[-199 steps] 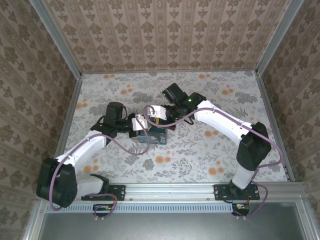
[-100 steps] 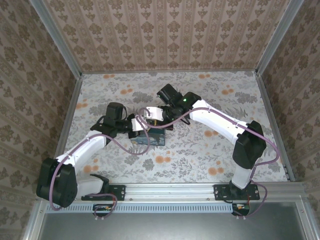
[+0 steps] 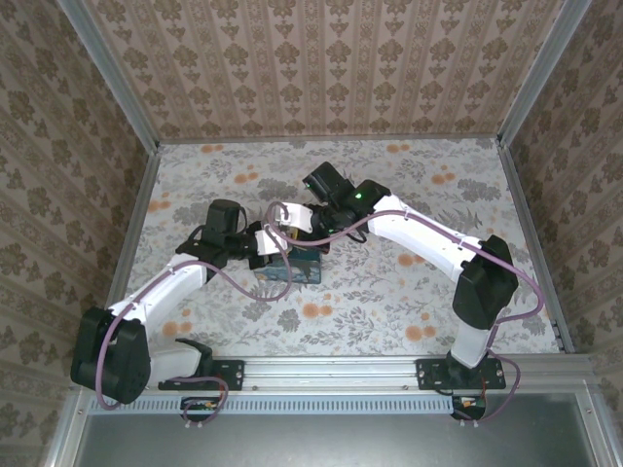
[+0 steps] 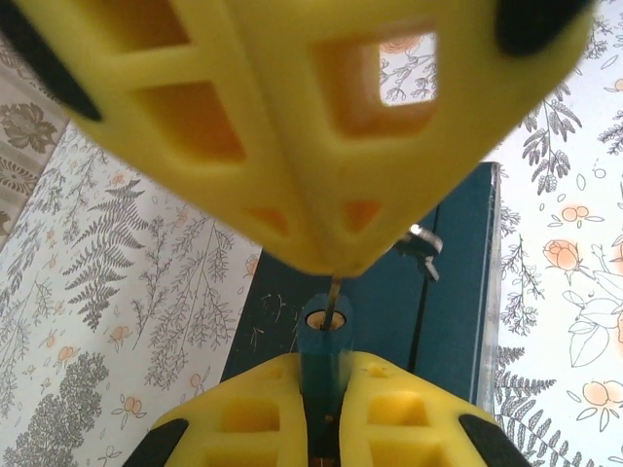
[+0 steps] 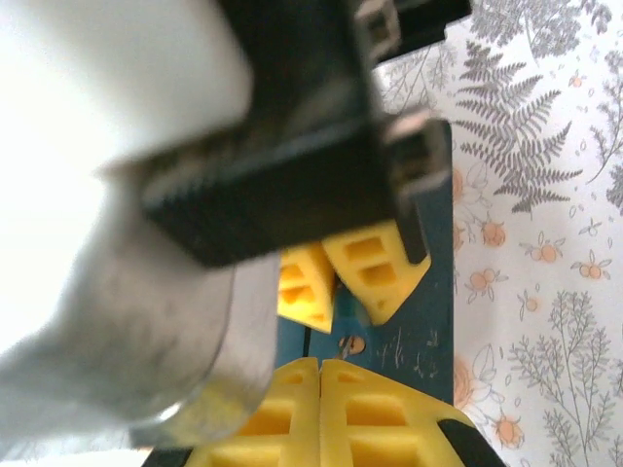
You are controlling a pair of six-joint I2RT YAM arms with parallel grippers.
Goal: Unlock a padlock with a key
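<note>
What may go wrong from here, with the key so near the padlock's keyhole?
1. Little of the key sticks out of the right pincer; if it meets the keyhole rim of the padlock off-centre, it may tilt or slip in the grip.
2. The left pincer pinches the small padlock, so a hard push may twist it loose.
3. Both pincers crowd above the blue box; their fingers may collide.
</note>
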